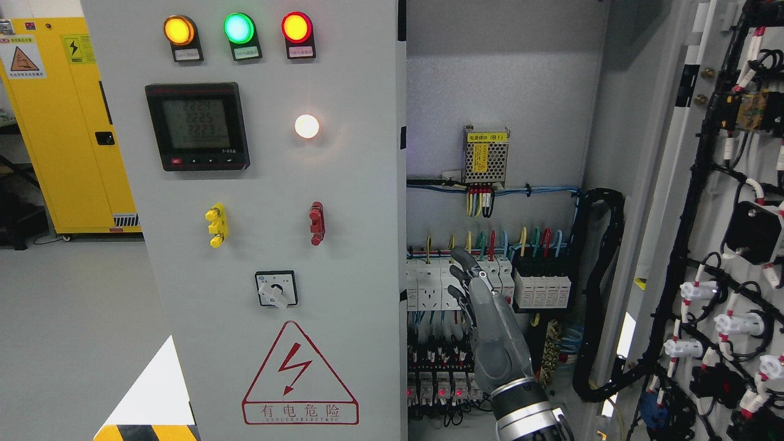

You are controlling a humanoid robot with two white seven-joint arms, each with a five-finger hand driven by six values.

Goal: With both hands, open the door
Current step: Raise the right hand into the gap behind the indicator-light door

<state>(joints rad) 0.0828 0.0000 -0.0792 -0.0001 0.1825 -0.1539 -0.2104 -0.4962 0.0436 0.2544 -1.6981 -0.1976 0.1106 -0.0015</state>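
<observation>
We read the right door [704, 245] as already swung wide: it stands at the right edge of the cabinet with its wired inner face turned toward us, leaving the interior bare, which is likely why the hand sits inside the opening and not on any handle. The left door [263, 214] is shut, its front with the three lamps [238, 29], the meter [197, 125] and the warning triangle [299, 375] facing us squarely. Our right hand [487, 324] rises from the bottom edge right of the middle, wrist low, palm edge-on, fingers [467, 264] reaching up in front of the breaker row [459, 285]. They look loosely extended, slightly bent, holding nothing; whether they touch the breakers we cannot tell. The left arm does not show.
</observation>
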